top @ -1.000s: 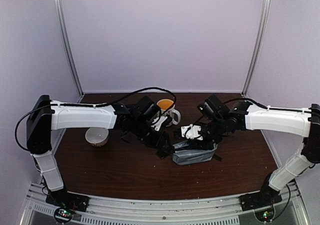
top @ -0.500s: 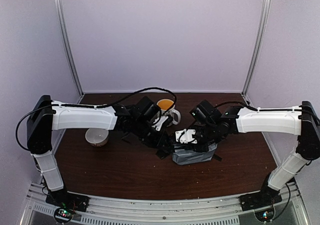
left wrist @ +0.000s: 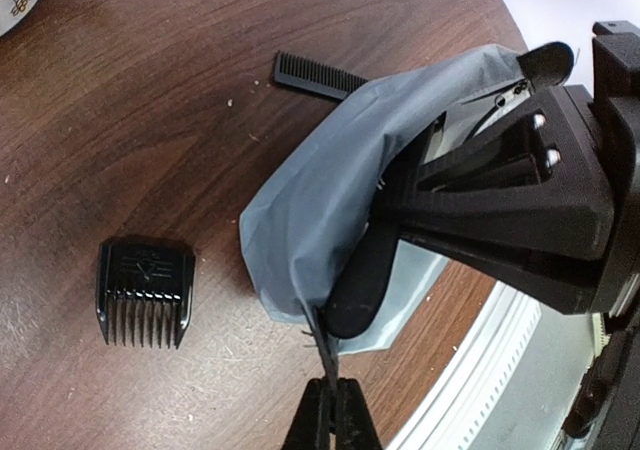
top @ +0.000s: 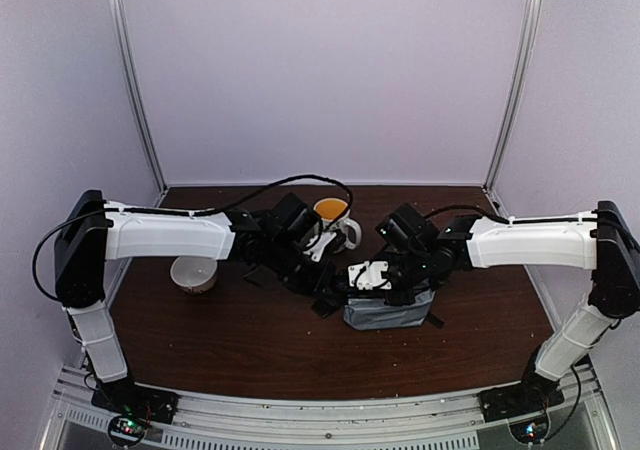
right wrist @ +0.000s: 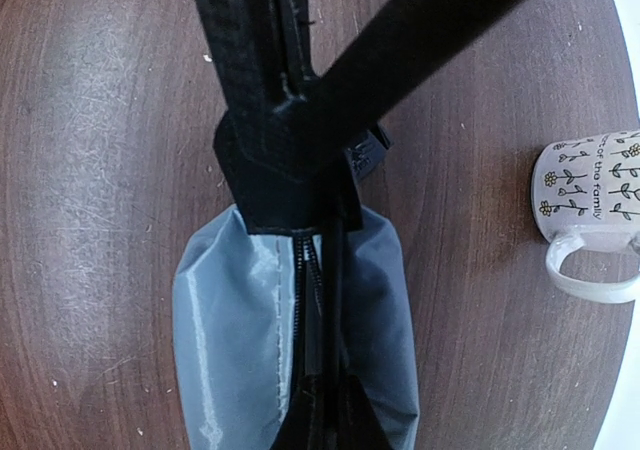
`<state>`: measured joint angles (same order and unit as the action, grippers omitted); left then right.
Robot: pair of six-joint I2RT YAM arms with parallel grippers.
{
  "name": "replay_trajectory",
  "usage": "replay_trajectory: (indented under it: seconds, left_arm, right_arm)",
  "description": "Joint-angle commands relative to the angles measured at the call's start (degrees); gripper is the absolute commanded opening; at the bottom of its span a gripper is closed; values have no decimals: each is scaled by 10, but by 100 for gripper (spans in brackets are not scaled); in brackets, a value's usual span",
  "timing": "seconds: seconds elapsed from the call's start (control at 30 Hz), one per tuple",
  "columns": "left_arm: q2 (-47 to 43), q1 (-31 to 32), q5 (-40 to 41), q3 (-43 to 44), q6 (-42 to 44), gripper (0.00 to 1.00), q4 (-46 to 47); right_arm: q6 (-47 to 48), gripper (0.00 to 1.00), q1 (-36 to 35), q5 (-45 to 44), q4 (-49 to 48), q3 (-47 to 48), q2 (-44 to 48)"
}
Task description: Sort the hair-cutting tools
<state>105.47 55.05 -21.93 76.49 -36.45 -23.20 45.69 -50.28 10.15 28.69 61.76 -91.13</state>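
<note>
On the brown wooden table (left wrist: pixel 120 120), far left, a small black toothed plastic block (left wrist: pixel 145 292), lying apart from the grey zip fabric pouch (left wrist: pixel 320 190). Tucks a thin flat black comb (left wrist: pixel 315 73) behind the pouch's far edge. Clamps the left gripper (left wrist: pixel 330 410) fully closed on the pouch's rim. Buries the right gripper (top: pixel 388 288) at the pouch mouth; its jaws are nearly shut.

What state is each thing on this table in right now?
grey pouch, unzipped, edge pinched up
left gripper, shut on pouch edge
right gripper, at pouch mouth, nearly shut
comb, flat, partly under pouch
black block, lying flat, apart from pouch
mug, upright
white bowl, upright
</note>
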Motion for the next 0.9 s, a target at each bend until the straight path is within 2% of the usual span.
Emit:
replay_trajectory:
  seconds: [0.0,0.1,0.37,0.87]
  left_arm:
    - [-5,-3,-3,-8,10,0,23]
    - [-13,-4,2,-13,10,0,25]
    - [-24,-6,5,-22,11,0,27]
    - [-33,-7,-14,-27,13,0,44]
  right_arm:
    - [3,0,-4,-17,28,2,9]
    - [35,0,-4,-20,57,10,17]
    - [44,0,-3,-29,127,60,-16]
    - [13,0,-5,-93,125,72,-77]
